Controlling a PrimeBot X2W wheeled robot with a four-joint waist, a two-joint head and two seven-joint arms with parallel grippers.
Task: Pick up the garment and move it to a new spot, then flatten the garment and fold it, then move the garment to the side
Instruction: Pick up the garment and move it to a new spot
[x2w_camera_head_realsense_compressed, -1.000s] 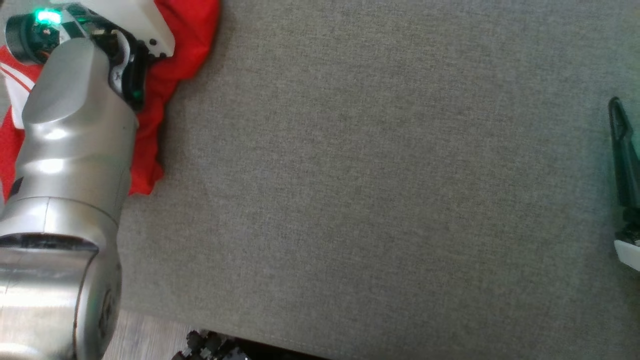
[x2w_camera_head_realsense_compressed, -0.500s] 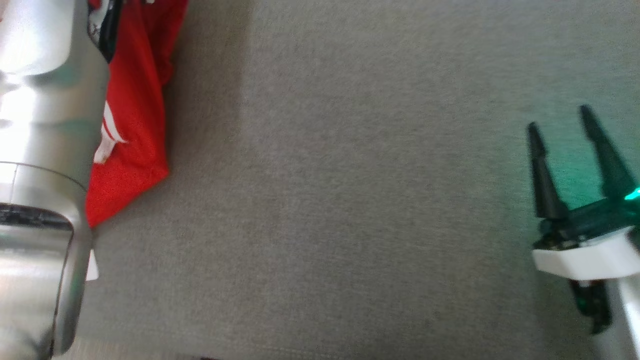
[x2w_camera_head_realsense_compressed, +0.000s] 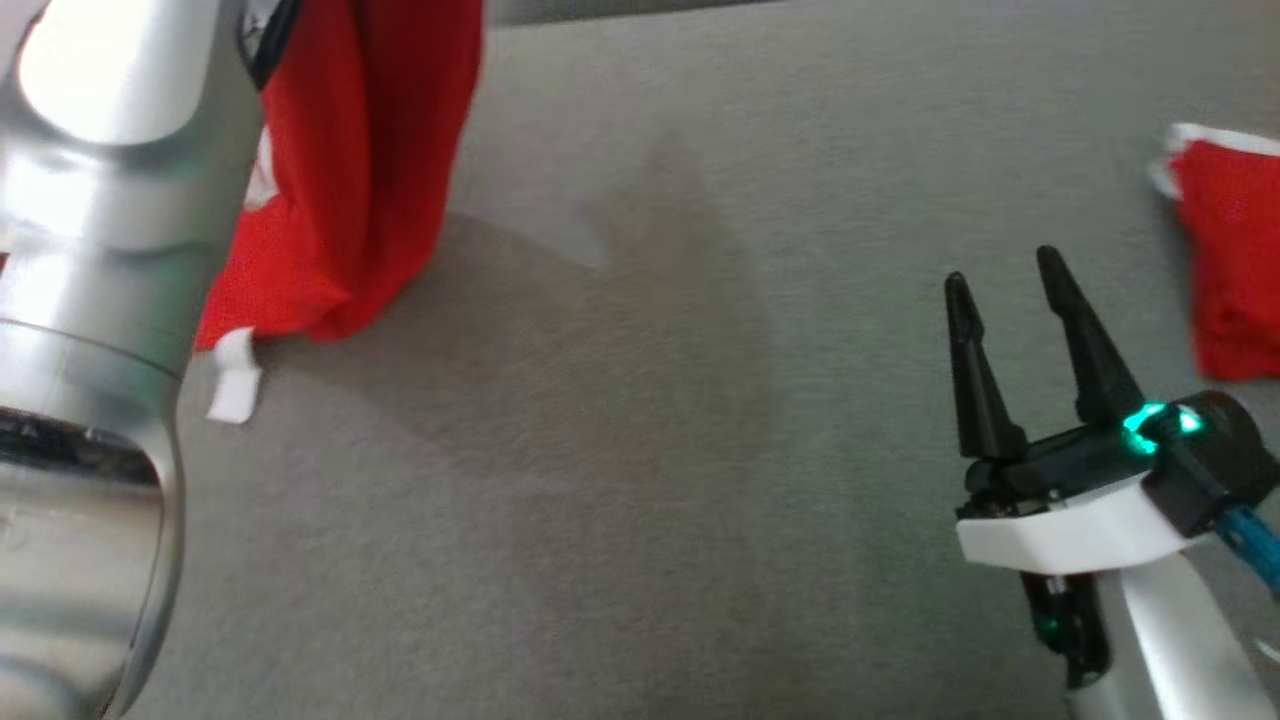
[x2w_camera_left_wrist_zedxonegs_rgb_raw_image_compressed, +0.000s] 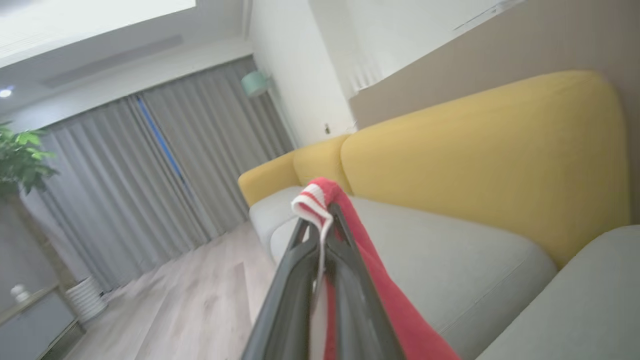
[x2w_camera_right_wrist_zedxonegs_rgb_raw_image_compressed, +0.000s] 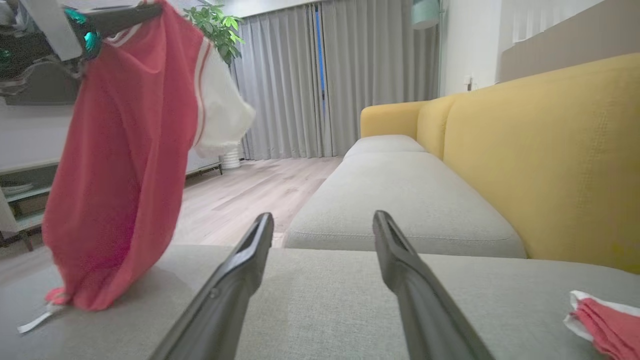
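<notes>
I am suspending the red mesh garment with white trim (x2w_camera_head_realsense_compressed: 350, 170) from the left gripper (x2w_camera_left_wrist_zedxonegs_rgb_raw_image_compressed: 320, 220), clamped on its edge, tail touching the grey fabric cushion (x2w_camera_head_realsense_compressed: 700, 450), with the right gripper (x2w_camera_head_realsense_compressed: 1000, 272) spread empty; I judge this thin pinch could slip.

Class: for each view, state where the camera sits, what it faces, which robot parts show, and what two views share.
Head view: on the head, looking down at grey fabric sofa seat; silver left forearm, open right tool.
Left wrist view: on left wrist, facing yellow sofa backrest; left tool shut on red mesh garment.
Right wrist view: on right wrist, facing grey curtains; right tool's fingers.
Shared: head and right wrist views both show the hanging garment.
</notes>
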